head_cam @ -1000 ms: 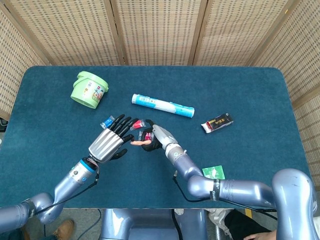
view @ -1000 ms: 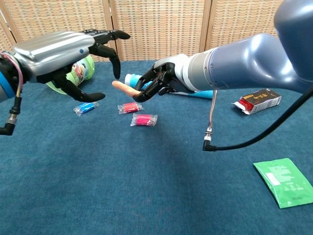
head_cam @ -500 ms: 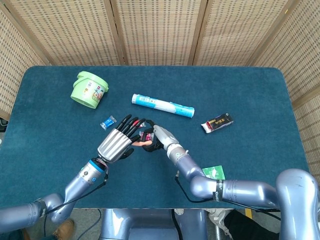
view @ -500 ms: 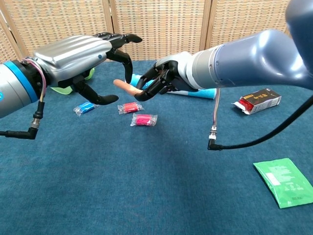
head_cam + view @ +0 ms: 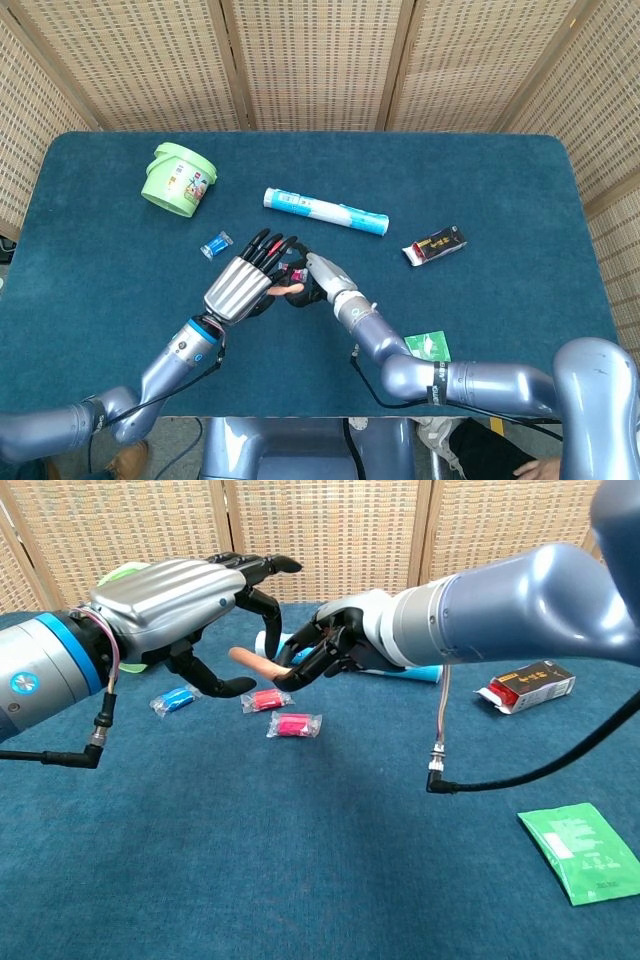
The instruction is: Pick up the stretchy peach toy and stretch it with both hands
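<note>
The stretchy peach toy is a slim peach-coloured stick held above the table; its free end points left. My right hand grips its right end, seen from above as the right hand with the toy poking out. My left hand hovers just left of the toy with fingers spread around its free end, thumb below, not closed on it. From the head view the left hand partly covers the toy's tip.
On the blue table lie two red wrapped sweets, a blue sweet, a white tube, a green bucket, a black-red packet and a green sachet.
My left hand has moved right toward the toy, its fingers now over the free end. The right hand holds the toy almost still.
</note>
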### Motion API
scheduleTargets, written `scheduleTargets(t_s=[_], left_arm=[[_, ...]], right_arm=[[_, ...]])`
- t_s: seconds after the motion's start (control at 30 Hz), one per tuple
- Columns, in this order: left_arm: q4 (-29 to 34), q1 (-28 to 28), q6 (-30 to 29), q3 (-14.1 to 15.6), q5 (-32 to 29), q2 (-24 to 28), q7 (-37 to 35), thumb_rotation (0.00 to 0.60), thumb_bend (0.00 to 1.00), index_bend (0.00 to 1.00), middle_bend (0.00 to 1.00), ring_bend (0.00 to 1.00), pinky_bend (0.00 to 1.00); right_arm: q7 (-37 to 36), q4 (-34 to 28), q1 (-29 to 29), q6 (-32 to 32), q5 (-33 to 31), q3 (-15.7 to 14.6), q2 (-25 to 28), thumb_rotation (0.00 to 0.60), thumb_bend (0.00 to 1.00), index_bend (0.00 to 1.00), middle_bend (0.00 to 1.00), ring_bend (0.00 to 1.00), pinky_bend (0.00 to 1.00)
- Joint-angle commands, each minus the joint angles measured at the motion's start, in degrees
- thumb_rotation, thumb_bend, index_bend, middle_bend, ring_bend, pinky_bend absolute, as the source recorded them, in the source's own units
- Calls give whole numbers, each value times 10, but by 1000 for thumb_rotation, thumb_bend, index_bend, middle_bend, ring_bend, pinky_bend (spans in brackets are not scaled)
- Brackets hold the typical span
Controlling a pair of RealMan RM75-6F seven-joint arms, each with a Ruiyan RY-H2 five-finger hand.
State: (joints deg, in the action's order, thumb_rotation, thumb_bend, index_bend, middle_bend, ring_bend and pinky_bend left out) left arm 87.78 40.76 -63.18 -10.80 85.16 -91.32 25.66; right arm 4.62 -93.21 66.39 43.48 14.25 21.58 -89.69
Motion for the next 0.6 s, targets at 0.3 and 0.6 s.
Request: scheduleTargets(t_s=[0.3,0.6], left_arm=[[-2,5,0,1,-10,-6,-4,600,337,519,0,0,0],[0,9,1,5,-15,-8,-9,600,336,514,0,0,0]], right_arm=[[-3,-5,0,3,4,-1,0,600,583,666,49,0,0],[-4,-7,0,4,5,-3,2,600,583,667,49,0,0]])
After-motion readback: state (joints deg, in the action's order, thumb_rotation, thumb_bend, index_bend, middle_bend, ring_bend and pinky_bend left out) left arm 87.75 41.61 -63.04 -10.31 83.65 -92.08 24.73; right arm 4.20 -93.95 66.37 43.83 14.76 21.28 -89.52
